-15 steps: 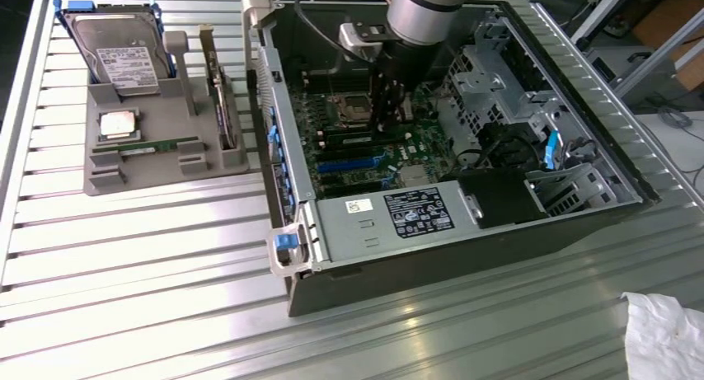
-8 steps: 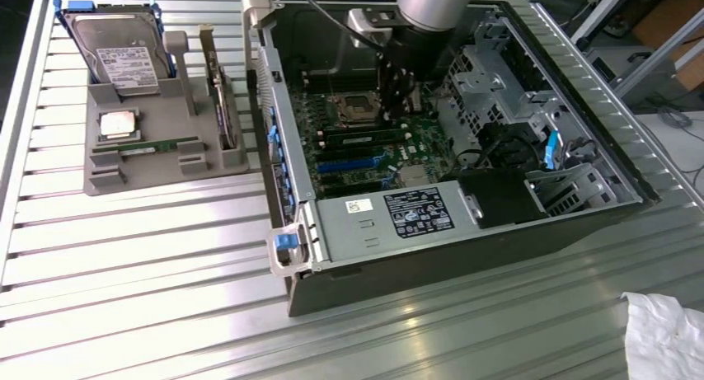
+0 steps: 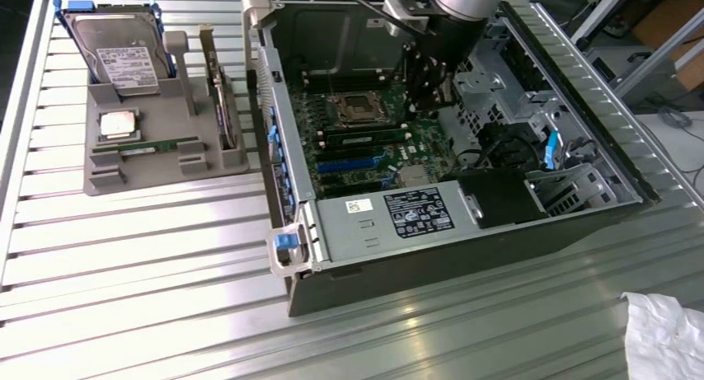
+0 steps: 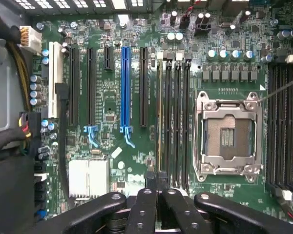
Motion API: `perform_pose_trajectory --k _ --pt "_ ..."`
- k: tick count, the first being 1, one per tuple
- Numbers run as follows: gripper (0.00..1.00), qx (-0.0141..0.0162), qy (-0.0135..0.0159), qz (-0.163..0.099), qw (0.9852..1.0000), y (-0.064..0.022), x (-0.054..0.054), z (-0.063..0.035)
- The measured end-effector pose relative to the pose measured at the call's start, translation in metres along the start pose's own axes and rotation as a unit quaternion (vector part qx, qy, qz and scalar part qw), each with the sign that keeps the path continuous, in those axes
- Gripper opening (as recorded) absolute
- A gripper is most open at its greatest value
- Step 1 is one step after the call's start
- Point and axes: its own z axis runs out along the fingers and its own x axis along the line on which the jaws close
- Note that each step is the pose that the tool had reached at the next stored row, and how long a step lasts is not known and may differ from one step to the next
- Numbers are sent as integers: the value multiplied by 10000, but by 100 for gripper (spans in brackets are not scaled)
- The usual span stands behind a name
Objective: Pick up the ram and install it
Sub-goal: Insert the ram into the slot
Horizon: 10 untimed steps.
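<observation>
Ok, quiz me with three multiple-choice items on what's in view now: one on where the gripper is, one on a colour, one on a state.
1. Where is the gripper?
A) over the grey parts tray
B) inside the open computer case, above the motherboard
C) over the white cloth

2. What colour is the one odd-coloured long expansion slot?
A) red
B) yellow
C) blue

3. What state is the processor socket in?
A) empty
B) holding a chip
C) covered by a fan

Answers:
1 B: the exterior view shows the arm reaching down into the case.
2 C: it shows blue in the wrist view.
3 A: its contact field lies bare, with no chip in it.
</observation>
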Motion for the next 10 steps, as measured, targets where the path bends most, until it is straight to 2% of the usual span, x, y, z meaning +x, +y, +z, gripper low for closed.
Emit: perform_pose_trajectory --k 4,7,9,10 --pt "11 -34 2 -3 10000 -195 3 -28" --pt "11 -36 1 -3 10000 -309 7 -104" --pt "11 -36 1 -2 10000 -355 8 -142" --pt "11 -36 1 -2 10000 -365 7 -192"
